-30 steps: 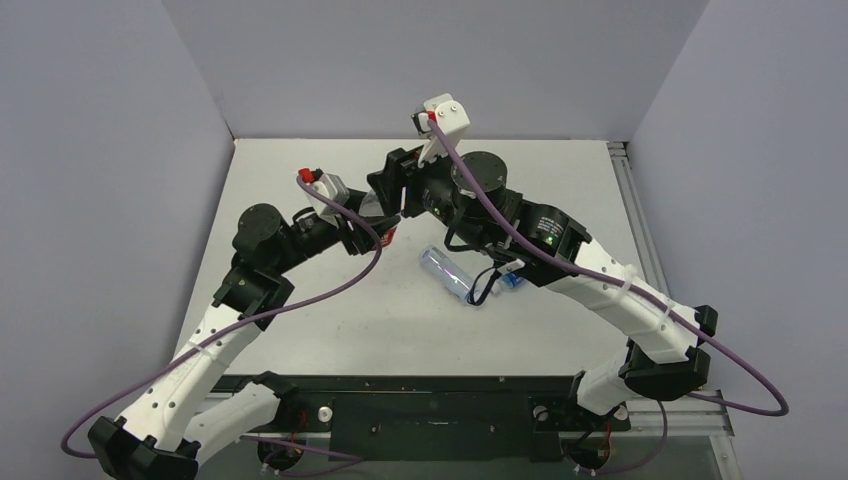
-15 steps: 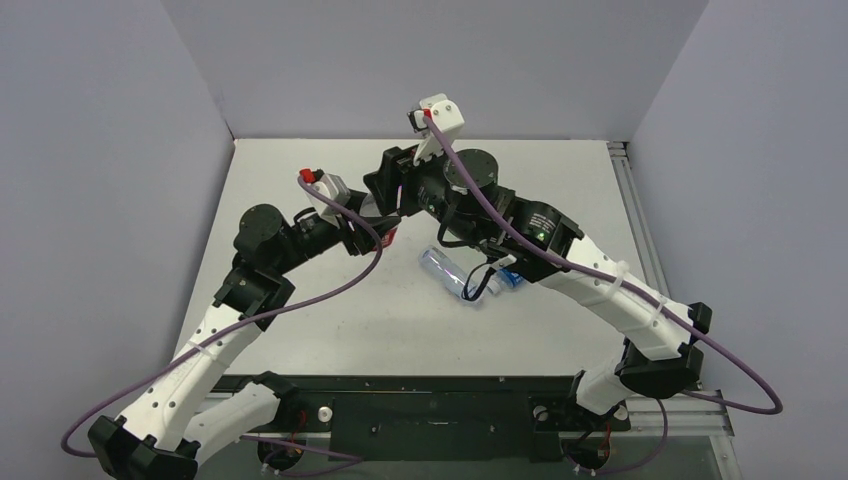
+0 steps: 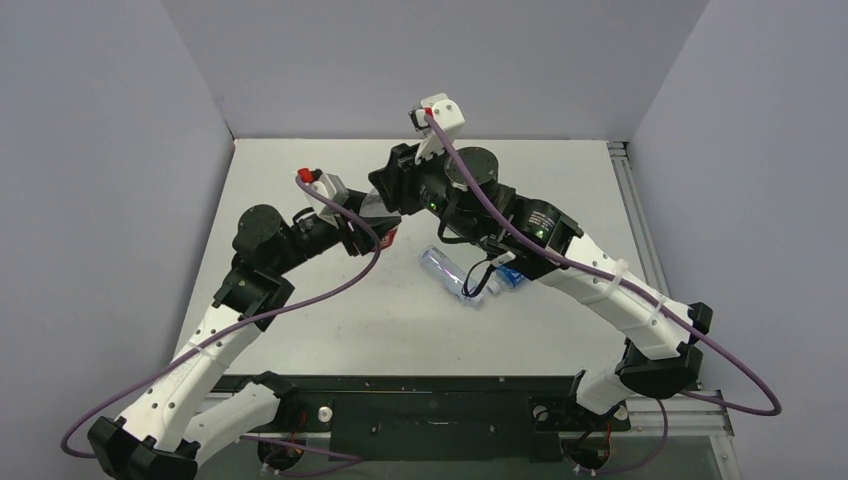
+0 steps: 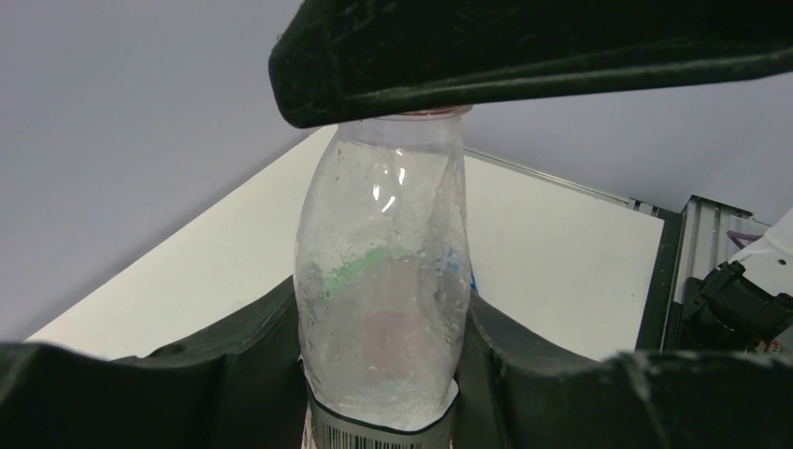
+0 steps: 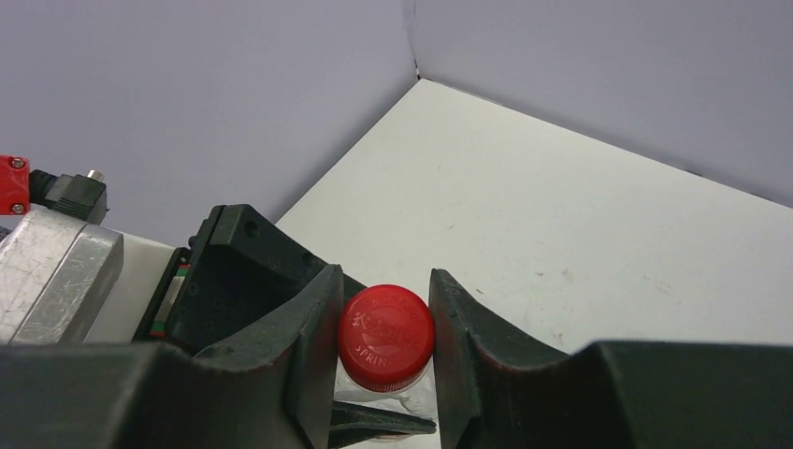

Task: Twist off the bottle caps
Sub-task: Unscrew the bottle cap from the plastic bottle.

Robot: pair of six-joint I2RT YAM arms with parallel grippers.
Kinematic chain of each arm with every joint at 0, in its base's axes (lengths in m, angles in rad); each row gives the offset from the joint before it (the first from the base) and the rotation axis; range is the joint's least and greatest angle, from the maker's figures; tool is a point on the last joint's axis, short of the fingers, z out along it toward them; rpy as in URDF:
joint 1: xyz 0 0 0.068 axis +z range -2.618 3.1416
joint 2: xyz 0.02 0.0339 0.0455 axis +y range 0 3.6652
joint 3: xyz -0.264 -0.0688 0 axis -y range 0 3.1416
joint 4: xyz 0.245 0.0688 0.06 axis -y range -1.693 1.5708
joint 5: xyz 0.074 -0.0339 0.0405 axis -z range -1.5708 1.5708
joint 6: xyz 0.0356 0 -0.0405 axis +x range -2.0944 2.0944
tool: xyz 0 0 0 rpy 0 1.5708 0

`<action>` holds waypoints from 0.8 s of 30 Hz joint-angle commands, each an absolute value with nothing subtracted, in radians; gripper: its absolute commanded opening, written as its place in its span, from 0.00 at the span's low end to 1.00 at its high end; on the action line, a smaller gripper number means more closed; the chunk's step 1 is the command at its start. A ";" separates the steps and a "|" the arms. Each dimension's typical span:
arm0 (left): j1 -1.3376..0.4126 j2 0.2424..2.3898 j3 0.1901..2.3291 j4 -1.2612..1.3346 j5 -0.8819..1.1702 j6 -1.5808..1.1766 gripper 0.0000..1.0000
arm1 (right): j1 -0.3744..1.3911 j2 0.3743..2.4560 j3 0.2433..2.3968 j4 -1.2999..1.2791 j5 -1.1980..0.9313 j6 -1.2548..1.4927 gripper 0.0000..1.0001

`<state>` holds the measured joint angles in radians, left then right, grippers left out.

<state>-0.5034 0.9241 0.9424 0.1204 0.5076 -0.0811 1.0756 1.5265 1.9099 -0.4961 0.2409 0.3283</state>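
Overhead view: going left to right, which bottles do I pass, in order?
red-labelled bottle, held up off the surface → clear bottle, lying on its side → blue-labelled bottle, partly hidden

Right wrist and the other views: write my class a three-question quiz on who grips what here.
1. True or false: the right gripper is shut on the round red plastic screw cap.
2. What grips the body of the clear plastic bottle? A) left gripper B) right gripper C) nothing
3. Complete: the other clear bottle on the white table lies on its ____.
Key: 1 true; 2 A; 3 side.
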 commanded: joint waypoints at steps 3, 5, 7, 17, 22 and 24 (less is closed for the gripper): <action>-0.509 0.905 0.945 0.197 0.615 -0.161 0.00 | 1.015 1.401 1.829 -0.354 -0.039 0.335 0.00; -0.509 0.903 0.946 0.217 0.667 -0.209 0.00 | 0.976 1.357 1.774 -0.279 -0.207 0.343 0.00; -0.508 0.903 0.950 0.243 0.724 -0.265 0.00 | 0.941 1.308 1.706 -0.186 -0.362 0.355 0.00; -0.519 0.921 1.008 0.292 0.939 -0.461 0.00 | 0.857 1.250 1.567 0.218 -0.951 0.513 0.00; -0.529 0.922 1.011 0.284 0.988 -0.469 0.00 | 0.807 1.263 1.565 0.261 -1.009 0.568 0.00; -0.528 0.921 1.010 0.278 0.986 -0.461 0.00 | 0.782 1.256 1.580 0.172 -0.930 0.519 0.18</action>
